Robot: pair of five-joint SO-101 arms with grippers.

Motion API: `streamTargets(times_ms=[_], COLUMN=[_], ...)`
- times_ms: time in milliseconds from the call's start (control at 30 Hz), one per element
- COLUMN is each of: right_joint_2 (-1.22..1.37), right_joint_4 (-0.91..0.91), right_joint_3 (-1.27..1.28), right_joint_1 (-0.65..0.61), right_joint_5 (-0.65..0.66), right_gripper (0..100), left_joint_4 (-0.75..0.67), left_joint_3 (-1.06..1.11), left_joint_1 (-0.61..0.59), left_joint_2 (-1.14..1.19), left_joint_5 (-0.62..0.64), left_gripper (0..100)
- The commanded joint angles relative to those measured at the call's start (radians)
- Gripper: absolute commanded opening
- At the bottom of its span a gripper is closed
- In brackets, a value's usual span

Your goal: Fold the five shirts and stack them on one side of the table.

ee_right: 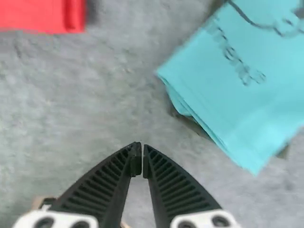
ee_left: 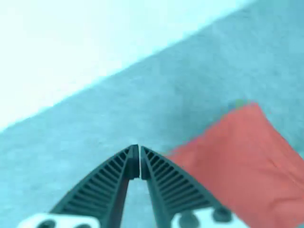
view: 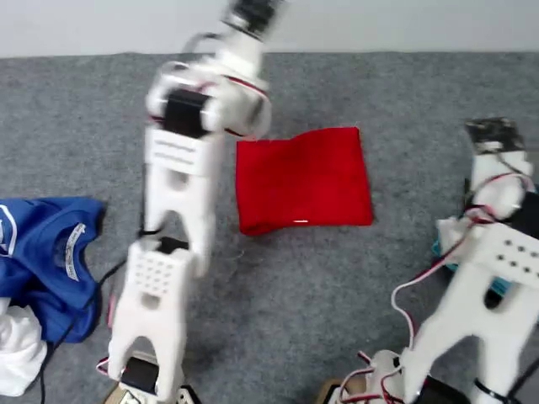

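Observation:
A folded red shirt point(view: 303, 178) lies flat in the middle of the grey table. My left gripper point(ee_left: 139, 159) is shut and empty, held above the table near its far edge, beside the red shirt point(ee_left: 247, 161). The left arm point(view: 181, 168) stretches from the front edge toward the back. My right gripper point(ee_right: 139, 156) is shut with nothing in it, above bare table next to a folded teal shirt point(ee_right: 242, 80); a corner of the red shirt point(ee_right: 42, 14) lies farther off. A crumpled blue shirt point(view: 46, 252) and a white shirt point(view: 17, 345) lie at the left edge.
The right arm point(view: 488, 278) stands at the right side and covers most of the teal shirt point(view: 498, 288). Cables trail near both arm bases at the front. A pale wall runs behind the table's far edge point(ee_left: 95, 85).

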Motion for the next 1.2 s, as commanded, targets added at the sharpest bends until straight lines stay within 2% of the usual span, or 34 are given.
streamTargets(times_ms=[0,167,433,567,767,1000,1167], right_joint_2=[-0.016,-0.016,0.059,0.203,0.493,0.839,1.049], right_joint_4=[-0.09,-0.206,-0.472,-0.59,-0.599,-0.595,-0.513], right_joint_3=[0.052,0.15,0.232,0.206,-0.02,-0.318,-0.483], right_joint_1=[-0.093,-0.222,-0.357,-0.418,-0.483,-0.484,-0.498], right_joint_5=[-0.071,-0.18,-0.319,-0.39,-0.462,-0.511,-0.514], right_gripper=[2.0,2.6,25.9,28.7,28.8,28.8,28.4], left_joint_4=[0.025,0.025,0.021,0.017,0.017,0.017,0.018], left_joint_3=[0.12,0.381,0.812,0.963,1.003,1.004,1.006], left_joint_1=[-0.126,-0.311,-0.582,-0.74,-0.908,-0.999,-1.026], left_joint_2=[-0.21,-0.45,-0.809,-0.902,-0.954,-0.954,-0.953], left_joint_5=[-0.031,-0.118,-0.213,-0.256,-0.325,-0.341,-0.339], left_gripper=[1,1,1,1,1,1,1])
